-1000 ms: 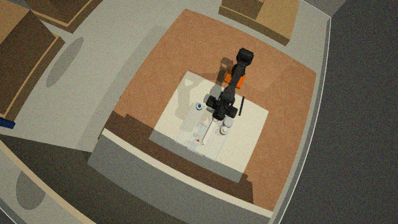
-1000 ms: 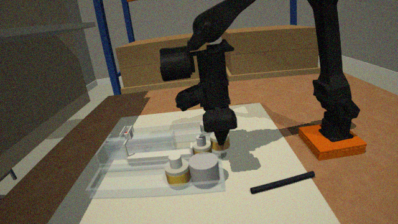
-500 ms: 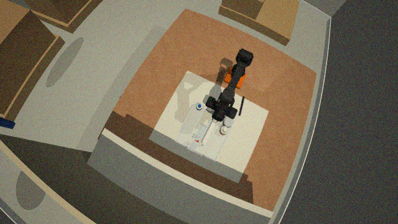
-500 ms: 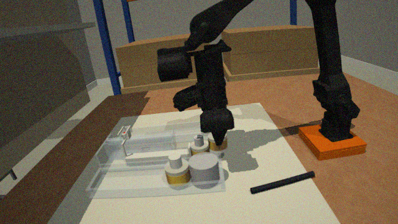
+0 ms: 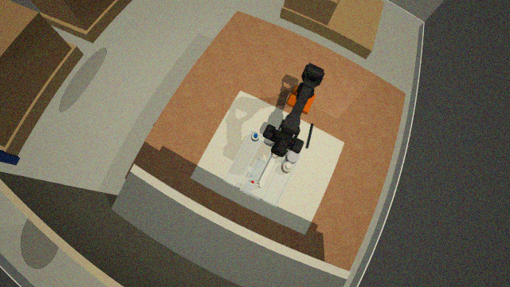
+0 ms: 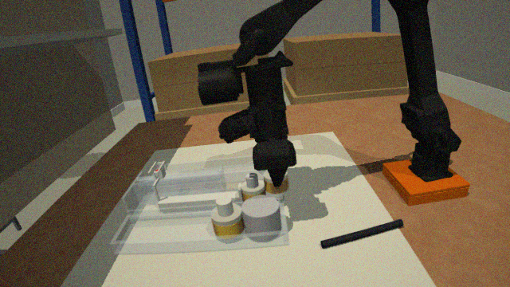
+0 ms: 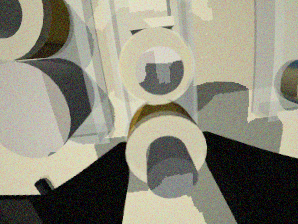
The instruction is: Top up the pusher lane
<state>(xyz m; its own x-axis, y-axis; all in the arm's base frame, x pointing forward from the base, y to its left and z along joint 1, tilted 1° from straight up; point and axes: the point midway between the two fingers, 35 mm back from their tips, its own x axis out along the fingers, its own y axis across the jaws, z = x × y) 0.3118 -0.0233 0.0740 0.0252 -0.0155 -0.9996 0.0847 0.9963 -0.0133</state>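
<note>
My gripper (image 6: 277, 184) (image 7: 164, 143) points down and is shut on an amber-banded jar with a cream shoulder and grey knob (image 7: 172, 175) (image 6: 284, 187). It holds this jar upright at the front end of the middle clear lane. The lane jar (image 6: 253, 188) (image 7: 129, 65) looks alike and stands right behind it; the two appear to touch. The held jar looks slightly higher in the exterior view; its base and the low front stop are mostly hidden. The pusher plate's pale top (image 7: 160, 22) is just behind the lane jar. A red-marked pusher part (image 5: 253, 182) (image 6: 157, 171) is farther back.
In the neighbouring lane stand another amber-banded jar (image 5: 287, 167) (image 6: 227, 225) (image 7: 35, 30) and a lilac-grey cylinder (image 6: 260, 217) (image 7: 30, 107). A blue-topped jar (image 5: 255, 136) (image 7: 291, 84) stands at the other side lane. A black rod (image 5: 310, 135) (image 6: 362, 233) (image 7: 44, 186) lies on the white mat (image 5: 327, 159).
</note>
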